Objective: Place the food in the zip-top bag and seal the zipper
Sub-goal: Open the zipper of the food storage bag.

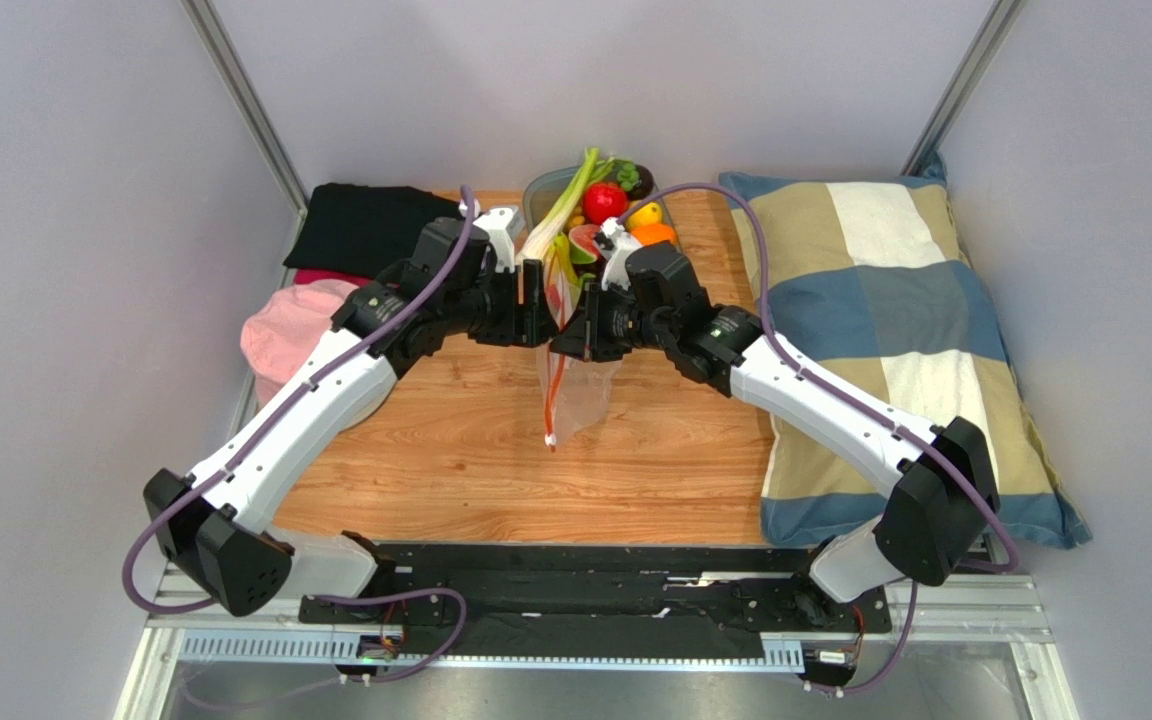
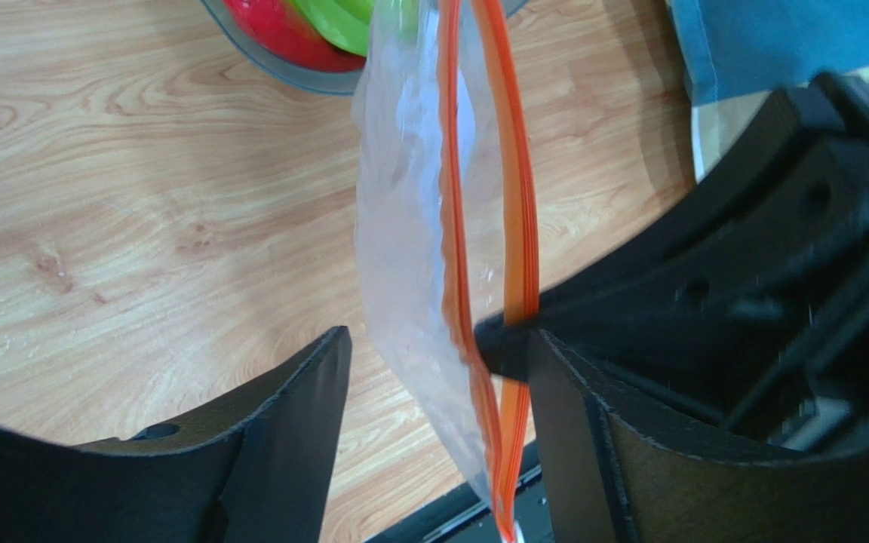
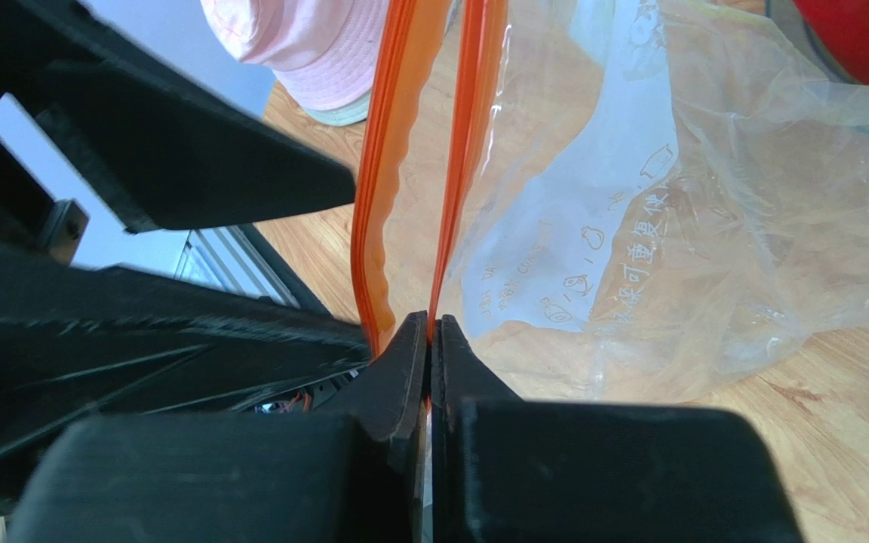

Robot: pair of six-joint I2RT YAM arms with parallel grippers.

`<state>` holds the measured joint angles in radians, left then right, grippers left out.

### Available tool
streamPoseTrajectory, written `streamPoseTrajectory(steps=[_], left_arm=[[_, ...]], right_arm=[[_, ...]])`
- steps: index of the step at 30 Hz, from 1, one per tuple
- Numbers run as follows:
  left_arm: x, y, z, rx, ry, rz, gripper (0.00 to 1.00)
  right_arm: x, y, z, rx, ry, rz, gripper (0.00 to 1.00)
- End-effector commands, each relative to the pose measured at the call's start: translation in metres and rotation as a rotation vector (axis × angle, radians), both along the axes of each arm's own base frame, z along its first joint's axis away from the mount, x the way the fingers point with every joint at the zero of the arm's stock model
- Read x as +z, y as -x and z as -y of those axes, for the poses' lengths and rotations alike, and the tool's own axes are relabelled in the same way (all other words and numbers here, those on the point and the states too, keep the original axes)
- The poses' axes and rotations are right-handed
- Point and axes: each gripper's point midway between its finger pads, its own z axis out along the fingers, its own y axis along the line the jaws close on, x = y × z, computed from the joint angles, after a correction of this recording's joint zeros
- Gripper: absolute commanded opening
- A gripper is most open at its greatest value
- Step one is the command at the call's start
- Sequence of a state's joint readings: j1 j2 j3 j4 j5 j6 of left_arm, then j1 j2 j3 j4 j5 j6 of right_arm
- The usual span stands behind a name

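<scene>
The two arms met over the middle of the wooden surface, with the bag held up between them. The right pincer was pressed together, pinching one strip of the zipper at its fingertips. The other strip bowed away just to the side, so the bag's mouth stood apart as a narrow slit. The left pincer was spread, one finger on each side of the bag. The crinkly clear plastic and both orange strips passed through the gap without being clamped. Seen from above, the zipper ran toward the near edge, with a small white slider at its near end. Whether the bag's lower edge touched the surface could not be told.

The food lay heaped in a grey tray at the far edge, just beyond the pincers and the bag. It showed red, orange, yellow and green pieces, with a long green stalk leaning out.

A pink hat sat at the left edge of the surface, with a black cloth behind it. A checked pillow lay along the right side.
</scene>
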<state>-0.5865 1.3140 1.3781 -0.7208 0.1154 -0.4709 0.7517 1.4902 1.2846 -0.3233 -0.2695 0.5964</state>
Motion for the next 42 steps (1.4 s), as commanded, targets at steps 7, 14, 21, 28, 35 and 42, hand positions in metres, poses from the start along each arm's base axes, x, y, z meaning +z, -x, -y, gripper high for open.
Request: streamPoseTrajectory(steps=[7, 14, 21, 28, 35, 42], left_arm=[[-0.002, -0.024, -0.013, 0.092, -0.097, -0.02, 0.56], [-0.038, 0.007, -0.059, 0.092, -0.184, -0.136, 0.31], [-0.013, 0.028, -0.102, 0.069, -0.122, -0.086, 0.0], [0.011, 0.056, -0.111, -0.116, -0.196, -0.082, 0.0], [-0.009, 0.047, -0.094, -0.179, -0.156, -0.204, 0.0], [-0.031, 0.016, -0.069, -0.171, -0.064, -0.294, 0.0]], right_arm=[[0.035, -0.008, -0.019, 0.031, -0.066, 0.093, 0.0], [0.047, -0.015, -0.005, -0.004, -0.088, 0.093, 0.0], [0.02, -0.022, 0.017, 0.01, -0.05, 0.028, 0.0], [-0.019, -0.036, 0.025, 0.075, 0.009, -0.056, 0.0], [-0.043, -0.032, -0.005, 0.22, -0.003, -0.121, 0.0], [-0.045, -0.047, -0.011, 0.275, 0.069, -0.075, 0.19]])
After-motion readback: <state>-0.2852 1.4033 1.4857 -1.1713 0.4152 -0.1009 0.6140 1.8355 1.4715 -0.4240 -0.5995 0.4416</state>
